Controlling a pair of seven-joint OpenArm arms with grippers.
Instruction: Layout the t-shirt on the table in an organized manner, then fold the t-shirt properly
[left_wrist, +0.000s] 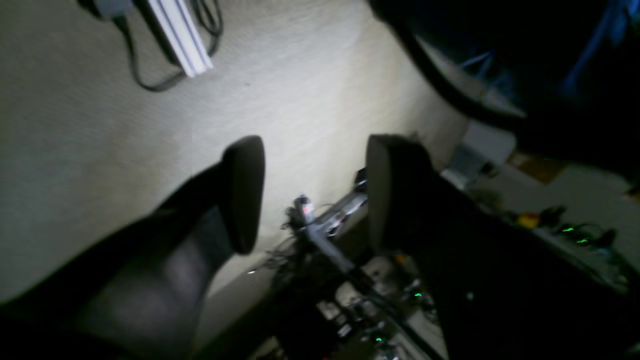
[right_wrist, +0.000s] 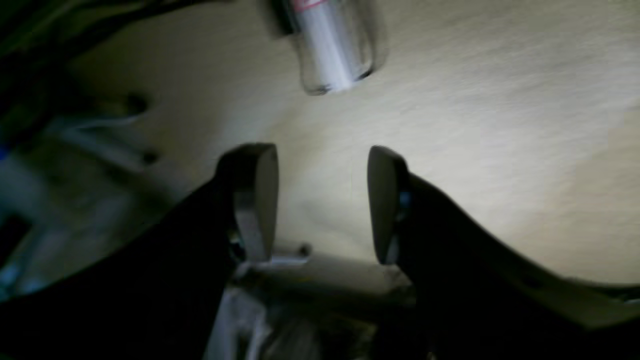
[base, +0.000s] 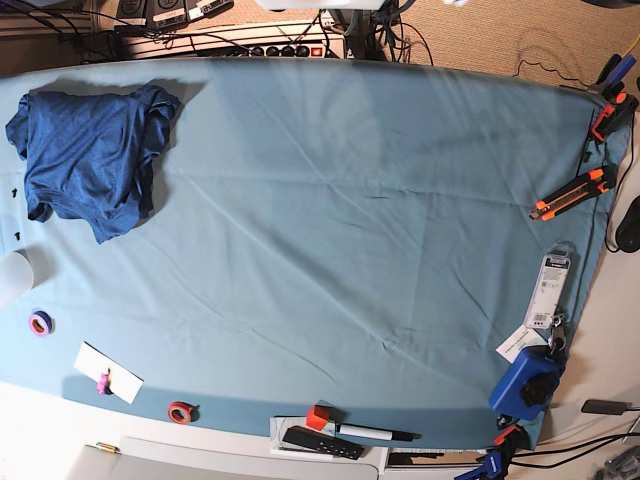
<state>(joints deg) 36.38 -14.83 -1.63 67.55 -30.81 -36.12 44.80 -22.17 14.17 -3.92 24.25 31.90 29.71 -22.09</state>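
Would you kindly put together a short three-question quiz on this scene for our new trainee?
1. True or false: the t-shirt lies spread flat in the middle of the table.
2. The orange-and-black utility knife lies near the base view's: A) left edge B) right edge C) centre.
3. How do the jaws of the left gripper and right gripper stand?

Key: 1. False, it lies bunched at the far left corner. 2. B. 3. Both open, holding nothing.

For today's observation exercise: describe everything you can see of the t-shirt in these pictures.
The t-shirt is dark navy-blue with a heathered, soft cotton look. It lies crumpled and partly doubled over, not spread flat, near the far left corner of the table in the base view. One short sleeve bunches at its right side. It rests on the teal cloth alone; nothing else touches it.
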